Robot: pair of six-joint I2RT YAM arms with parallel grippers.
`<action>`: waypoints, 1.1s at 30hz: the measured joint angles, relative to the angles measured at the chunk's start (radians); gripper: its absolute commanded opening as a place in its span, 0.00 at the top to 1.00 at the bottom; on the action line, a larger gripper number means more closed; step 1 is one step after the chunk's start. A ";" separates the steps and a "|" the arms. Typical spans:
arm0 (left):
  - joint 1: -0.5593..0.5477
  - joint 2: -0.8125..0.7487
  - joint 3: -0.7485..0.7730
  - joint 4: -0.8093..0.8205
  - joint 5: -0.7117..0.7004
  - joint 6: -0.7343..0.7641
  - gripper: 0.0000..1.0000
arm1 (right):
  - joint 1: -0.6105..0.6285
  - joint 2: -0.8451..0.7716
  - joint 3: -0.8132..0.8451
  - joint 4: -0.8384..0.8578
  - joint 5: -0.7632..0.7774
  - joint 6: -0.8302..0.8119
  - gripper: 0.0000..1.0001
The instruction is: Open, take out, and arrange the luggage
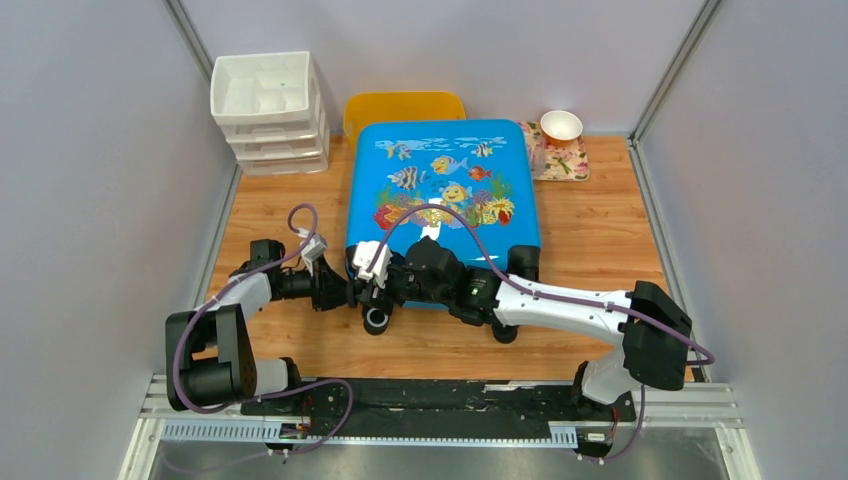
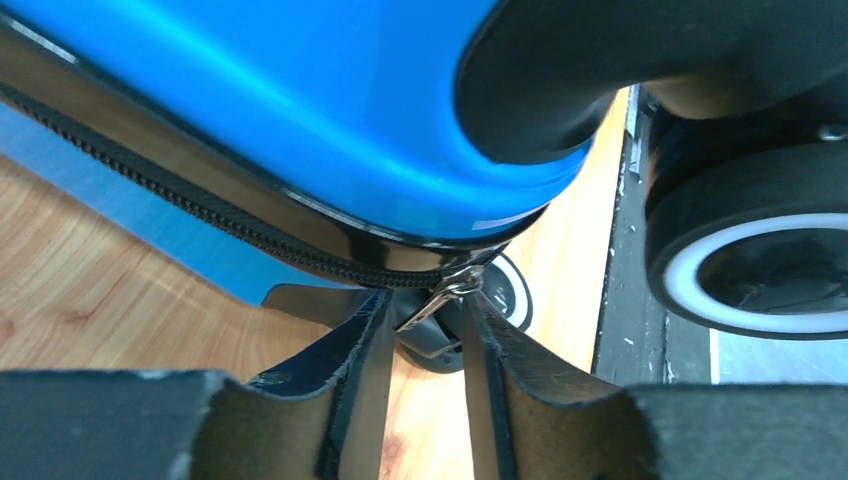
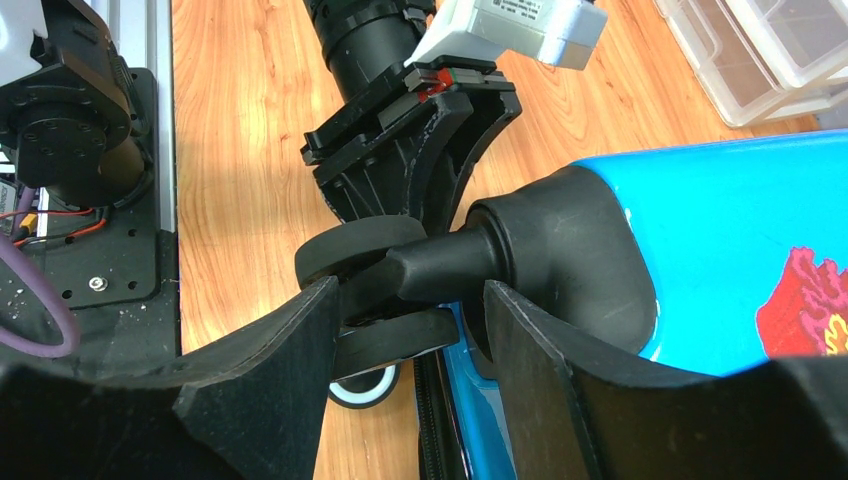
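The luggage (image 1: 440,180), a bright-blue suitcase with a fish print, lies flat and zipped shut on the wooden table. My left gripper (image 1: 351,292) is at its near-left corner. In the left wrist view the left gripper (image 2: 428,300) is closing on the metal zipper pull (image 2: 440,300) at the end of the black zipper (image 2: 200,200). My right gripper (image 1: 380,298) is right beside it. In the right wrist view the right gripper (image 3: 412,295) is partly open round the black caster wheel (image 3: 390,340) of that corner. The left gripper (image 3: 420,160) shows just beyond the wheel.
A yellow tub (image 1: 403,106) stands behind the suitcase. A white drawer unit (image 1: 268,110) is at the back left. An orange-and-white bowl (image 1: 561,125) sits on a floral mat (image 1: 565,165) at the back right. Grey walls close in both sides.
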 measured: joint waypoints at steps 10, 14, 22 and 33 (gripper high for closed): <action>0.001 -0.137 -0.049 0.027 0.017 -0.054 1.00 | 0.000 -0.009 -0.020 0.024 -0.002 0.000 0.38; 0.001 -0.178 -0.065 0.050 -0.004 -0.085 1.00 | -0.001 -0.015 -0.027 0.027 -0.002 0.000 0.37; 0.014 -0.335 -0.155 0.208 -0.135 -0.258 1.00 | -0.002 -0.018 -0.032 0.031 -0.003 0.000 0.39; 0.014 -0.417 -0.173 0.352 -0.293 -0.275 1.00 | -0.011 -0.059 -0.073 0.042 -0.003 -0.008 0.41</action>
